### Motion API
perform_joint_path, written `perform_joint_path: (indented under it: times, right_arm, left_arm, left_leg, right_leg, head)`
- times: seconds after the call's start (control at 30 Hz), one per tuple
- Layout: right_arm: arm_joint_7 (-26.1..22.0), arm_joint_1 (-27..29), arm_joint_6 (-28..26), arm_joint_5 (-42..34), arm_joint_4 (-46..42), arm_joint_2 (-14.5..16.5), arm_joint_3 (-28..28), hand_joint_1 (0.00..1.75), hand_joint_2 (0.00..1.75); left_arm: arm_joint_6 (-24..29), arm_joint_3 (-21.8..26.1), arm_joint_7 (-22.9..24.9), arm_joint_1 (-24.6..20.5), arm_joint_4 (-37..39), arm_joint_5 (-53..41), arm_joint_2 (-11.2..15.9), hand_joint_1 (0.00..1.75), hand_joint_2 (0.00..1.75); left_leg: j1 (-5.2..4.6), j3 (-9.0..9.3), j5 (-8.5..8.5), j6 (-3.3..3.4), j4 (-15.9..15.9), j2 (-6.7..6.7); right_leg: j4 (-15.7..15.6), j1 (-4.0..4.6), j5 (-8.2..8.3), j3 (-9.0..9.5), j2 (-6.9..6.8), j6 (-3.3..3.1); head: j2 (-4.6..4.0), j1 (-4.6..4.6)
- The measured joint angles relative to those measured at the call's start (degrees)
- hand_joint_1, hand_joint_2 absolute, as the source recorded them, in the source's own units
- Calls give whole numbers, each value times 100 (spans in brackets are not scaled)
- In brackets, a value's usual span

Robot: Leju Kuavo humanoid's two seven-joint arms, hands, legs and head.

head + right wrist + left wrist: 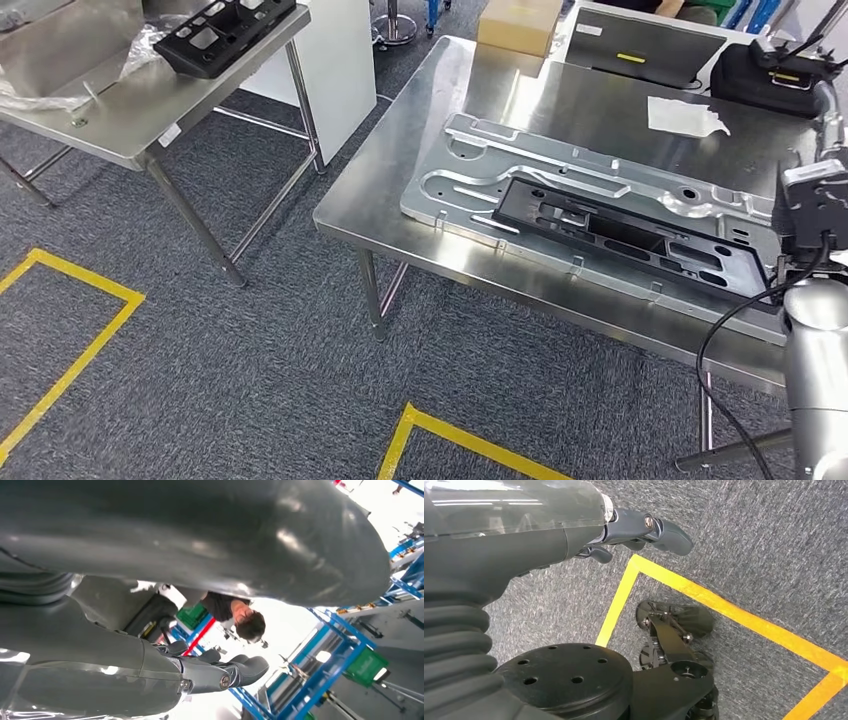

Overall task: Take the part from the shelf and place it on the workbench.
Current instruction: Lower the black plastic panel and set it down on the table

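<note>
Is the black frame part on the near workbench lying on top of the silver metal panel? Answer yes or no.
Yes: in the head view the black frame part lies flat across the silver metal panel on the steel workbench.

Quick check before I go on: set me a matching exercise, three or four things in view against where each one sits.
Things:
1. black frame part
2. cardboard box
3. black tray
4. left hand

Places:
A. on the smaller left table
B. above the grey carpet
C. on the silver panel
D. far edge of the big workbench

Pairs: 1-C, 2-D, 3-A, 4-B
</note>
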Motion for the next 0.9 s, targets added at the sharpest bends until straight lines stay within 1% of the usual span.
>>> perform_joint_path:
  times: [0.03,0.1,0.13,0.17,0.2,0.23,0.27,0.3,0.33,0.37,0.4,0.43,0.47,0.5,0.53,0.57,0.6,0.63,0.67,0.7,0.73,0.77,0.8,0.83,0.87,0.9]
  right_arm:
    - [1,39,22,-15,-43,-37,-67,0,0]
    - [11,115,71,-40,-100,-80,-183,0,0]
    - [20,155,92,-50,-118,-94,-224,0,0]
    - [29,192,108,-59,-131,-105,-254,0,0]
    - [37,220,122,-68,-146,-119,-280,0,0]
    - [44,233,138,-78,-166,-136,-304,0,0]
    - [51,236,161,-96,-189,-161,-329,0,0]
    - [65,228,196,-125,-209,-195,-349,0,0]
    - [89,211,245,-175,-218,-244,-361,0,0]
    - [120,174,299,-236,-217,-304,-363,0,0]
    - [154,118,348,-295,-211,-367,-356,0,0]
    - [186,40,390,-346,-196,-429,-339,0,0]
    - [213,-66,419,-374,-166,-478,-308,0,0]
    - [234,-189,438,-387,-120,-515,-266,0,0]
    - [249,-323,447,-392,-48,-545,-203,0,0]
    - [258,-451,448,-392,36,-569,-134,0,0]
    - [260,-561,442,-391,124,-586,-64,0,0]
    - [260,-651,437,-391,213,-597,3,0,0]
    - [259,-719,432,-391,289,-602,55,0,0]
    - [256,-779,425,-392,357,-611,100,0,0]
    - [251,-835,414,-397,418,-624,137,0,0]
    - [239,-890,393,-408,476,-644,171,0,0]
    - [220,-944,361,-427,536,-667,203,0,0]
    - [191,-992,321,-454,597,-689,232,0,0]
    - [153,-1024,275,-486,653,-708,255,0,0]
    - [108,-1032,223,-523,698,-724,269,0,0]
  left_arm:
    - [-3,0,0,0,0,0,-11,0,0]
    - [-13,0,2,6,0,-1,-19,0,0]
    - [-20,0,4,10,0,-1,-22,0,0]
    - [-28,0,7,11,0,-2,-26,0,0]
    - [-37,0,9,9,0,-2,-31,0,0]
    - [-47,0,11,7,0,-2,-37,0,0]
    - [-57,0,14,3,0,-2,-39,0,0]
    - [-66,0,20,-2,1,1,-40,0,0]
    - [-74,0,29,-7,1,5,-38,0,0]
    - [-84,0,40,-11,1,14,-34,0,0]
    - [-96,0,52,-15,1,25,-33,0,0]
    - [-112,0,59,-19,0,34,-33,0,0]
    - [-130,0,63,-25,0,43,-33,0,0]
    - [-143,0,63,-31,0,48,-33,0,0]
    - [-151,0,63,-41,0,50,-33,0,0]
    - [-155,0,63,-56,0,52,-33,0,0]
    - [-155,0,63,-72,0,52,-33,0,0]
    - [-154,0,63,-89,0,52,-33,0,0]
    - [-154,0,63,-103,0,52,-33,0,0]
    - [-154,0,63,-114,0,53,-33,0,0]
    - [-150,0,63,-124,0,53,-34,0,0]
    - [-145,0,66,-135,0,52,-34,0,0]
    - [-137,0,73,-149,0,49,-28,0,0]
    - [-129,0,81,-162,0,44,-23,0,0]
    - [-125,0,94,-174,0,38,-17,0,0]
    - [-122,0,110,-183,0,28,-13,0,0]
  left_leg:
    - [17,15,33,9,-50,19]
    - [26,9,52,17,-67,56]
    - [34,-3,54,13,-60,78]
    - [45,-17,55,3,-47,98]
    - [62,-37,54,-14,-27,117]
    - [85,-61,49,-41,5,131]
    - [102,-92,38,-81,52,142]
    - [115,-122,29,-128,94,147]
    - [115,-143,22,-177,133,147]
    - [106,-164,22,-223,164,145]
    - [98,-182,36,-265,173,143]
    - [93,-205,50,-307,187,142]
    - [97,-245,23,-342,224,141]
    - [103,-300,-78,-368,327,140]
    - [110,-393,-273,-382,550,138]
    - [112,-511,-534,-386,886,135]
    - [110,-641,-796,-384,1288,134]
    - [107,-745,-994,-377,1657,133]
    - [100,-774,-1083,-360,1876,133]
    - [87,-693,-1060,-326,1874,131]
    - [65,-501,-953,-276,1649,129]
    - [34,-215,-816,-204,1247,120]
    - [-1,81,-727,-131,810,114]
    - [-32,293,-647,-81,479,107]
    - [-57,417,-613,-48,262,101]
    - [-76,441,-593,-36,185,102]
  right_leg:
    - [221,-6,-171,-86,-50,29]
    - [948,-59,-589,-375,-138,102]
    - [1277,-96,-722,-499,-160,145]
    - [1426,-134,-744,-538,-173,186]
    - [1351,-174,-659,-468,-187,229]
    - [1056,-212,-498,-285,-207,275]
    - [628,-250,-363,-41,-234,327]
    - [295,-258,-248,167,-240,347]
    - [72,-259,-185,296,-237,329]
    - [-16,-249,-184,338,-226,286]
    - [29,-228,-166,303,-203,219]
    - [28,-235,-160,258,-200,155]
    - [26,-238,-144,219,-204,99]
    - [25,-237,-108,174,-205,42]
    - [18,-232,-67,127,-207,-15]
    - [19,-212,-27,80,-209,-59]
    - [21,-185,13,28,-205,-90]
    - [24,-153,55,-25,-204,-110]
    - [25,-120,97,-76,-204,-123]
    - [27,-85,139,-128,-203,-130]
    - [27,-54,183,-177,-202,-133]
    - [28,-28,225,-220,-202,-133]
    - [27,-4,267,-256,-204,-124]
    - [20,2,308,-272,-211,-109]
    - [11,-3,347,-276,-220,-84]
    - [-9,-14,389,-273,-229,-50]
  head:
    - [0,1]
    - [-1,1]
    - [-1,1]
    - [-1,1]
    - [-1,1]
    - [-1,1]
    - [-1,1]
    - [0,1]
    - [0,2]
    - [0,2]
    - [0,1]
    - [-1,1]
    - [-1,0]
    - [-1,-1]
    - [-1,-1]
    - [-1,-1]
    - [-1,-1]
    - [-1,-1]
    - [-1,-1]
    - [-1,-1]
    - [-1,-1]
    - [-1,-1]
    - [0,-1]
    - [0,-1]
    - [0,-1]
    - [1,-1]
